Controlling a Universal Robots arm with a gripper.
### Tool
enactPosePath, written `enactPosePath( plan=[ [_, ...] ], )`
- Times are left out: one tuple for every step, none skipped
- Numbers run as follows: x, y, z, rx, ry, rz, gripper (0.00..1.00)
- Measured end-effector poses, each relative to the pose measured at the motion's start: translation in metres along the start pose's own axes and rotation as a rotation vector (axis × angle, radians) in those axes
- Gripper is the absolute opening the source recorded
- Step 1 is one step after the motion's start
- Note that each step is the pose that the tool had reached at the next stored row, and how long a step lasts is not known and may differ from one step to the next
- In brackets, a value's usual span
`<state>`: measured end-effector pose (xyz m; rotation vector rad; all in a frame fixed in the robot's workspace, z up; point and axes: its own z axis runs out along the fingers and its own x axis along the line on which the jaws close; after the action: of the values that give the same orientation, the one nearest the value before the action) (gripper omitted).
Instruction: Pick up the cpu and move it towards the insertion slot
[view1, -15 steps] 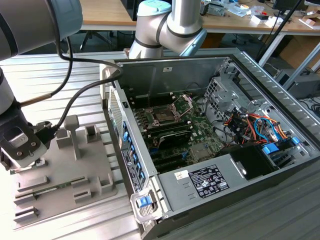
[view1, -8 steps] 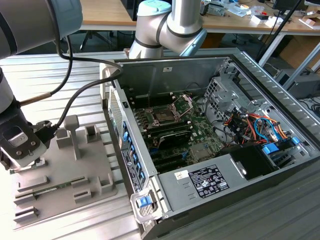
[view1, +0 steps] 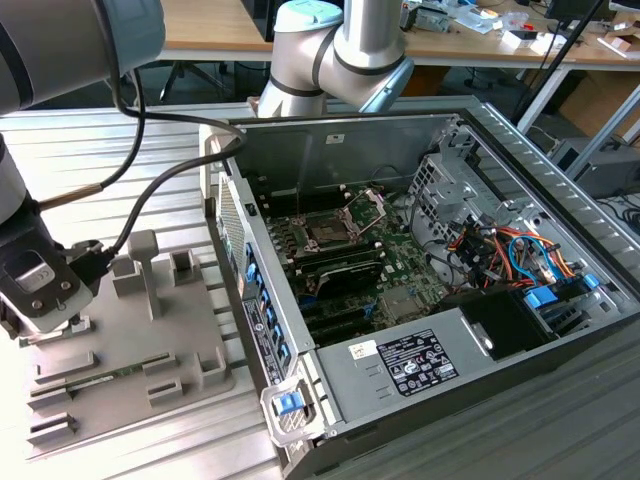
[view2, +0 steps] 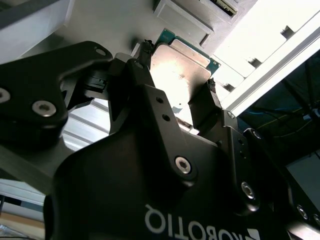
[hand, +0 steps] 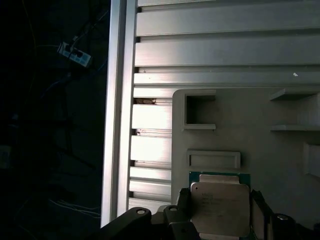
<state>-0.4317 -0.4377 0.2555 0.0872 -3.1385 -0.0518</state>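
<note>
The cpu (hand: 220, 207) is a flat square chip with a pale metal top and a thin green rim. In both wrist views it sits between my gripper's (hand: 220, 220) two black fingers (hand: 181, 201), which press on its opposite edges. The second wrist view has the cpu (view2: 180, 65) just over the grey plastic tray (hand: 280, 165). In the exterior view my gripper (view1: 45, 320) hangs over the tray's (view1: 120, 370) end at the exterior view's left. The insertion slot (view1: 330, 232), a dark square socket with its silver frame swung up, lies on the green board inside the open computer case, well to the right of my gripper.
The open computer case (view1: 400, 370) has a raised side wall (view1: 255, 300) between the tray and the board. A long green memory stick (view1: 100, 378) lies on the tray, beside upright grey posts (view1: 145, 265). Cables and drive bays (view1: 500, 250) fill the case's right part. The ribbed metal table (hand: 200, 50) ends close by.
</note>
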Motion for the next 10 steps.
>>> enactPosePath(
  plan=[
    [0.0000, 0.0000, -0.0003, 0.0000, 0.0000, 0.000, 0.55],
    [0.0000, 0.0000, -0.0005, 0.0000, 0.0000, 0.000, 0.55],
    [0.0000, 0.0000, -0.0007, 0.0000, 0.0000, 0.000, 0.55],
    [0.0000, 0.0000, -0.0010, 0.0000, 0.0000, 0.000, 0.55],
    [0.0000, 0.0000, -0.0012, 0.0000, 0.0000, 0.000, 0.55],
    [0.0000, 0.0000, -0.0014, 0.0000, -0.0001, 0.000, 0.55],
    [0.0000, 0.0000, -0.0016, 0.0000, 0.0000, 0.000, 0.55],
    [0.0000, 0.0001, -0.0017, 0.0000, 0.0001, 0.000, 0.55],
    [0.0000, 0.0000, -0.0020, 0.0000, 0.0000, 0.000, 0.55],
    [0.0000, 0.0001, -0.0022, 0.0000, 0.0001, 0.000, 0.55]
  ],
)
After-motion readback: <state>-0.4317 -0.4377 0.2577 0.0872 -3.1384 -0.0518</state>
